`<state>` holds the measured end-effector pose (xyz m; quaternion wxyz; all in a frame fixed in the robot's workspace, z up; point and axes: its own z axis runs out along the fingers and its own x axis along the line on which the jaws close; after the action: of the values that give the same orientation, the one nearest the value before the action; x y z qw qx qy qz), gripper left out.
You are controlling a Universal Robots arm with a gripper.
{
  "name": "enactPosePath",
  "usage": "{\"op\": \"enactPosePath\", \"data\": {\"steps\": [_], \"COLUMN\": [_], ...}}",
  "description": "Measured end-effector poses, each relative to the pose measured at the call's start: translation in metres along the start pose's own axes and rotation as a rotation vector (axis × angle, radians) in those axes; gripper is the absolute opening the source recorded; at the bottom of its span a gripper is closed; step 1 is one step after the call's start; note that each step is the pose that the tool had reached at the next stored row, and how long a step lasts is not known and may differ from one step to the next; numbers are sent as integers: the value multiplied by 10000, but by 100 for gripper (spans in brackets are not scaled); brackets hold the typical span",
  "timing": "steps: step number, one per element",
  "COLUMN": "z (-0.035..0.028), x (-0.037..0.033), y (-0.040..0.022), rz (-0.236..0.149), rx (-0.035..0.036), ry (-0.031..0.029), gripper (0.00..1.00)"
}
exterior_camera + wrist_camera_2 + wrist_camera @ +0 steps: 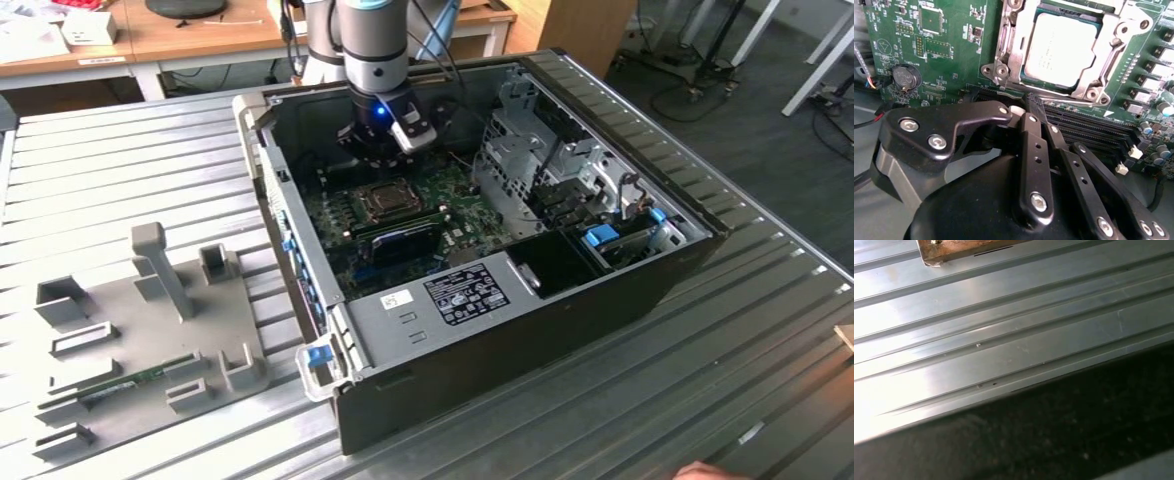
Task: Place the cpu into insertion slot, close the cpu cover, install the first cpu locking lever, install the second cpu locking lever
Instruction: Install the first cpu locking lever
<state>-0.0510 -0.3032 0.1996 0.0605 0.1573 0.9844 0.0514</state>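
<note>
while cpu (1059,47) lies flat in insertion slot (1002,35) under cpu cover (1106,56), gripper (1021,111) nearby seems pinched closed.

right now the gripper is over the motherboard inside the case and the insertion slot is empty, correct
Not empty. The second wrist view shows the cpu seated in the insertion slot. The rest holds: the gripper is over the motherboard inside the case.
</note>
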Motion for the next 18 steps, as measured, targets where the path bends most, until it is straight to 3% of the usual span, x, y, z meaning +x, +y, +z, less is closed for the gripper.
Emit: {"op": "enactPosePath", "data": {"steps": [11,18], "z": [35,43], "x": [15,20], "y": [-10,-14], "rz": [-17,-23], "rx": [31,45], "ry": [-100,-131], "gripper": [10,10]}}
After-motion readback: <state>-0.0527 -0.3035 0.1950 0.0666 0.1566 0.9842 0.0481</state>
